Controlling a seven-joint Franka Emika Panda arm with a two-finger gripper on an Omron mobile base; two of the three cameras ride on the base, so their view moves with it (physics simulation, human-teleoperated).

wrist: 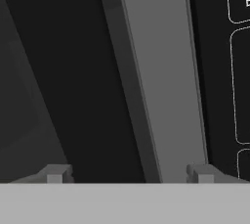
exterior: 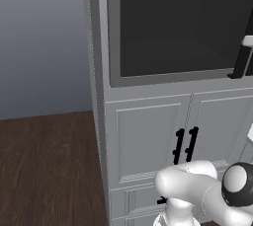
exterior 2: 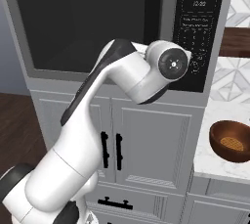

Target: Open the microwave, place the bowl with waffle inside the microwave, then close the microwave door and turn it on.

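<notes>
The microwave [exterior 2: 117, 27] sits built into grey cabinetry, its dark-glass microwave door [exterior: 178, 30] shut. The door's long vertical bar handle [wrist: 161, 81] runs lengthwise directly ahead of the pincer [wrist: 129, 173], whose jaws stand wide and empty, straddling it. On the counter [exterior 2: 210, 162] to the right waits the brown bowl [exterior 2: 230, 141] holding a waffle [exterior 2: 231, 144].

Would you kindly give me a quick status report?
Gripper open, straddling door handle. Microwave door shut. Bowl waiting on counter. Nothing in the way.
</notes>
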